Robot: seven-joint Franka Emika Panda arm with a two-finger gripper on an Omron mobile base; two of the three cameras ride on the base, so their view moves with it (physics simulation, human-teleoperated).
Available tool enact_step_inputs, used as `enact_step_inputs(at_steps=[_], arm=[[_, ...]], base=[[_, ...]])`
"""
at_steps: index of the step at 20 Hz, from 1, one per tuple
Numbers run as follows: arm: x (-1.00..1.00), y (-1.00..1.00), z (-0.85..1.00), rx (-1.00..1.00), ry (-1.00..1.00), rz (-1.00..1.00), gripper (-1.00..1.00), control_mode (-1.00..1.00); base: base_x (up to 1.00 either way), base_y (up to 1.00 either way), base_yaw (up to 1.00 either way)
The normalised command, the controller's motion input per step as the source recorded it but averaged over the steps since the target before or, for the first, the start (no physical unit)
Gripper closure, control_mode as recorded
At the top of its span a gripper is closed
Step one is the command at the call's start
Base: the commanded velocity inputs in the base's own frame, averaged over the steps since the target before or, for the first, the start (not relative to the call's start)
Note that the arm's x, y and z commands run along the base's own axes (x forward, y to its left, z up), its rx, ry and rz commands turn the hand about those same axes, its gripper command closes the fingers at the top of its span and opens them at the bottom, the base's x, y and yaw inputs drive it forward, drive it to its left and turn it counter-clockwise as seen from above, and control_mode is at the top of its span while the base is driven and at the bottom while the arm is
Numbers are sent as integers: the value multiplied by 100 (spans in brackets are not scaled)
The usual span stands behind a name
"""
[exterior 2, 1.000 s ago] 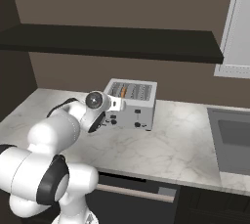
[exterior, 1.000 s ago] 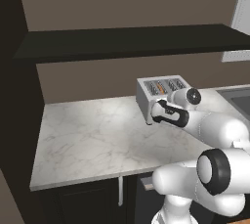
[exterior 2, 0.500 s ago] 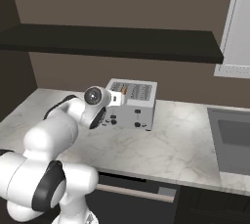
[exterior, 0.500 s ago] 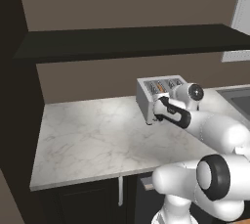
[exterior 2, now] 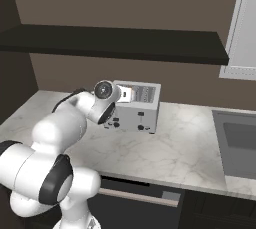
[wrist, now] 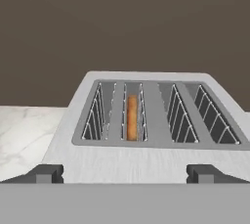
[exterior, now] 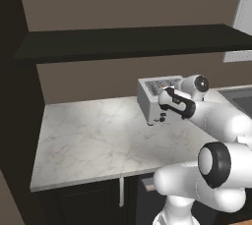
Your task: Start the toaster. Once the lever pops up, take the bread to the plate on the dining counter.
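Your gripper (wrist: 124,174) is right over the boxy silver-grey metal toaster (wrist: 146,135), with its jaws spread wide and nothing between them.

You can see the small tan-brown bread slice (wrist: 131,118) standing deep in the second slot from the left. The toaster (exterior 2: 135,107) sits on the pale marble worktop (exterior 2: 175,148), near the brown back wall (exterior 2: 75,75), under a long dark shelf (exterior 2: 115,43).

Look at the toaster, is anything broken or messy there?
Nothing stands out. The toaster sits upright on the marble counter, and the bread stands straight in its second slot from the left in the hand view.
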Motion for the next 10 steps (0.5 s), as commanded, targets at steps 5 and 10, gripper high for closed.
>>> enact_step_inputs(at_steps=[5, 10], arm=[[26, -3, -3, 0, 0, 0, -100, -100], [27, 0, -5, 0, 0, 0, -100, -100]], base=[[0, 0, 0], [0, 0, 0]])
